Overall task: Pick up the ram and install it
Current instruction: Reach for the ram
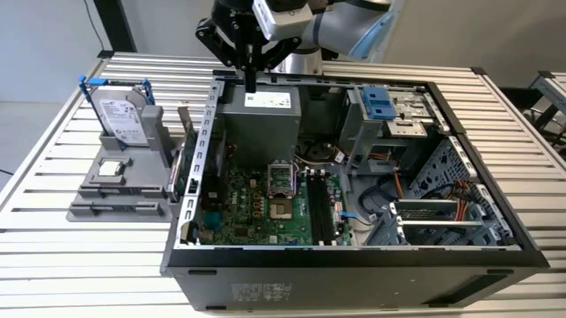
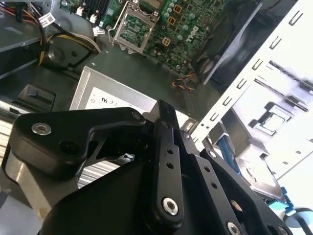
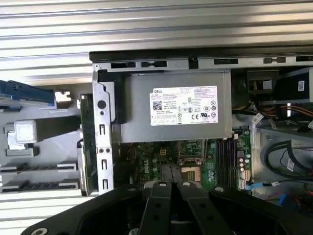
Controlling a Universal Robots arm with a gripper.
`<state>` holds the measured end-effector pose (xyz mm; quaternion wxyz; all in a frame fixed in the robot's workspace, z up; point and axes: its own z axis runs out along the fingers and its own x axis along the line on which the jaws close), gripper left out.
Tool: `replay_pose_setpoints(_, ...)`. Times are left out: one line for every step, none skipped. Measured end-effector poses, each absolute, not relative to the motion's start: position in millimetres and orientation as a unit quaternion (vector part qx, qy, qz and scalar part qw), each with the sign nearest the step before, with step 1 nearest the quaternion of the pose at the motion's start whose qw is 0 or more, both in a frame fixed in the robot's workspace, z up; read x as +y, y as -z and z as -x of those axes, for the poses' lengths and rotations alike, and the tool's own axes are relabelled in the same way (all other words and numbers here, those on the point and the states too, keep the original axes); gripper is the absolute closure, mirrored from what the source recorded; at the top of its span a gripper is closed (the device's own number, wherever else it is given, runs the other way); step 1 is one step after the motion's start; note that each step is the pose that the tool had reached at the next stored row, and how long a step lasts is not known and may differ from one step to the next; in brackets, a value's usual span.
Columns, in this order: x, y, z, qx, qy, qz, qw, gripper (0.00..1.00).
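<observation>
Above the power supply (image 1: 259, 122) at the rear edge of the open PC case (image 1: 354, 258): gripper (image 1: 251, 86), clenched on nothing, fingertips meeting, well apart from the ram (image 1: 189, 154). Ram parked on its long edge in the grey fixture (image 1: 115, 199), just outside the case's side wall; in the first wrist view, ram (image 3: 87, 142) as a thin dark green strip beside that wall. Pick-up stage by judgement, grasp not yet made. For a clean grasp: open up first, square the fingers across the stick's flat faces, pinch near mid-length, lift straight up out of the fixture, keep off the sheet-metal wall alongside. Flat, rigid circuit board, thin and hard-edged, probably slick on the faces. Long, narrow black ram slots (image 1: 323, 209) empty on the green motherboard (image 1: 256, 212). Ribbed metal table (image 1: 53, 265) under everything.
</observation>
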<state>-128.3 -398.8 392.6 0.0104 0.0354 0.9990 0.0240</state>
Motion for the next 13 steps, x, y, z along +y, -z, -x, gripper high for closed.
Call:
replay_pose_setpoints(-399, -393, 131, 0.999, -0.024, -0.035, 0.01, 1.0)
replay_pose_setpoints(-399, -393, 133, 0.999, -0.024, -0.035, 0.01, 1.0)
replay_pose_setpoints(-399, -393, 136, 0.999, -0.024, -0.035, 0.01, 1.0)
replay_pose_setpoints(-399, -393, 139, 0.999, -0.024, -0.035, 0.01, 1.0)
replay_pose_setpoints(-399, -393, 142, 0.999, -0.024, -0.035, 0.01, 1.0)
replay_pose_setpoints(-399, -393, 145, 0.999, -0.024, -0.035, 0.01, 1.0)
replay_pose_setpoints(-399, -393, 148, 0.999, -0.024, -0.035, 0.01, 1.0)
replay_pose_setpoints(-399, -393, 151, 0.999, -0.024, -0.035, 0.01, 1.0)
replay_pose_setpoints(-399, -393, 154, 0.999, -0.024, -0.035, 0.01, 1.0)
replay_pose_setpoints(-399, -393, 157, 0.999, -0.024, -0.035, 0.01, 1.0)
replay_pose_setpoints(-399, -393, 159, 0.999, -0.024, -0.035, 0.01, 1.0)
replay_pose_setpoints(-399, -393, 161, 0.999, -0.024, -0.035, 0.01, 1.0)
replay_pose_setpoints(-399, -393, 163, 0.999, -0.024, -0.035, 0.01, 1.0)
